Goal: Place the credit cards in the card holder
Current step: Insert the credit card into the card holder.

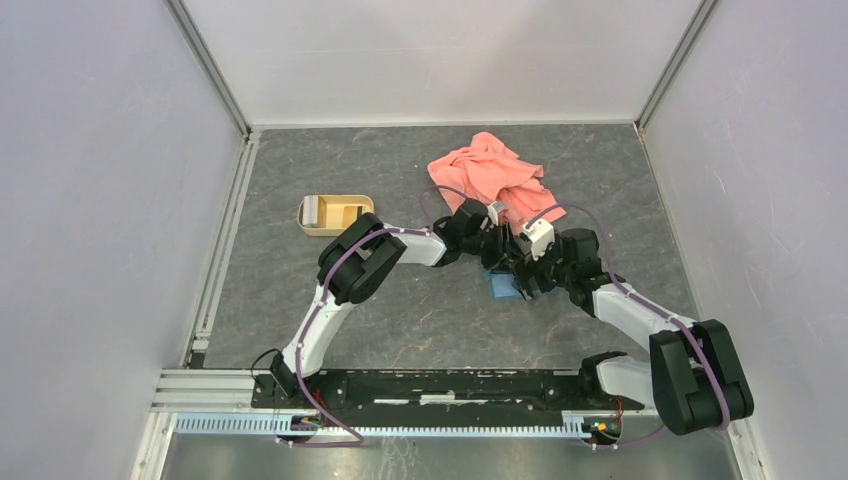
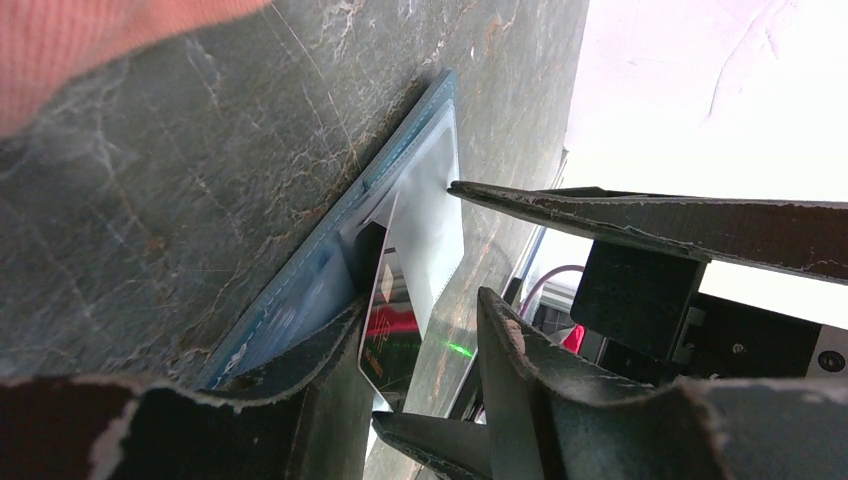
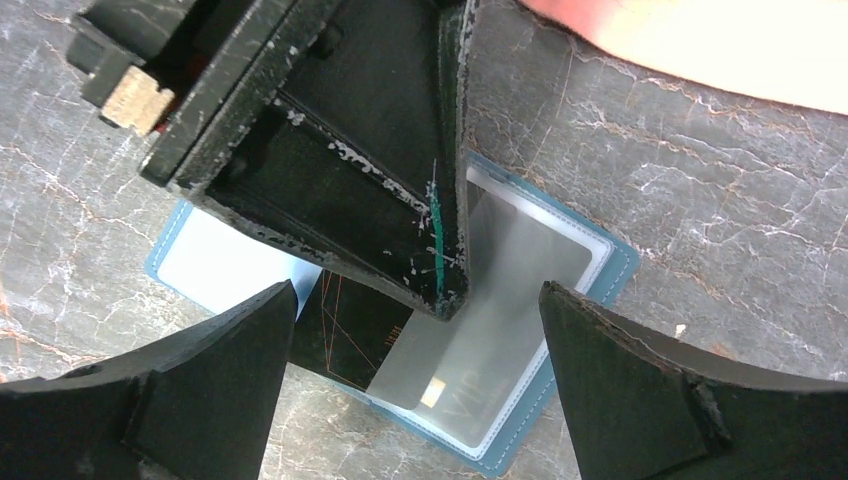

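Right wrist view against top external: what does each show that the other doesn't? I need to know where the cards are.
Only right wrist: the card holder lies open, a grey card seemingly partly in its clear pocket, overlapping a dark card; the right jaws stand wide. Only top external: the tan tray and both whole arms. Shared: the holder, the salmon cloth, the right gripper and the left gripper's fingers over the holder.
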`<state>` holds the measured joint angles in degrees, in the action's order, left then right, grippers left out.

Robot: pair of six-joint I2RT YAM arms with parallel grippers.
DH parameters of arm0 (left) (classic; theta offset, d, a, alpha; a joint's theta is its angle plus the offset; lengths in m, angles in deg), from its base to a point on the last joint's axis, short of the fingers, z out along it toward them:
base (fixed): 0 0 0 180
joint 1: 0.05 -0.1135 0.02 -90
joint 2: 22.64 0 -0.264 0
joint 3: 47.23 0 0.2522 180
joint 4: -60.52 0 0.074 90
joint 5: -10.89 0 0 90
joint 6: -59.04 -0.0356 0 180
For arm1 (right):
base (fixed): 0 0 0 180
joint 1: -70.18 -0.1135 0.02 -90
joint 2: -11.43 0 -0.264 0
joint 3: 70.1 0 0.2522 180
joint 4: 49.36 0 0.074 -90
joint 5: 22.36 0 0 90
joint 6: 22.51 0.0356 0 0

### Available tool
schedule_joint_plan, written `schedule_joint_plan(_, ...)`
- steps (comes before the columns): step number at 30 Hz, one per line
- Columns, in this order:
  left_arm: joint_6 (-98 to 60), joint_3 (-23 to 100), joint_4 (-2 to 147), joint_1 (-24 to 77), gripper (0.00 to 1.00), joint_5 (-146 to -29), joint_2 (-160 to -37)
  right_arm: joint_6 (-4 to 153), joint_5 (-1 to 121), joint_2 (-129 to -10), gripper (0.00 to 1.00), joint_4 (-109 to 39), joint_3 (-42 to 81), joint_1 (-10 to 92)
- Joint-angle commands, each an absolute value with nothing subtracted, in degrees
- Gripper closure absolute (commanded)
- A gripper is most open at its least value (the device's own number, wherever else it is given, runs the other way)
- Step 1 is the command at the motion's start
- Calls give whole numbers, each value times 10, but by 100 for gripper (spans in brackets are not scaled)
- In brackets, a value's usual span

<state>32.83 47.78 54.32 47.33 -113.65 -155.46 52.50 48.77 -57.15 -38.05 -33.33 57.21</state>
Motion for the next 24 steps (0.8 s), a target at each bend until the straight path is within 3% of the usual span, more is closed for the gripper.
schedule_joint_plan(1, 315, 453, 599, 466, 51, -1093, -1553, 525, 532, -568, 2, -383, -324, 571)
schedule_joint_plan(24, 313, 447, 602, 463, 49, -1094, -1540, 565, 535, -576, 2, -403, -313, 584)
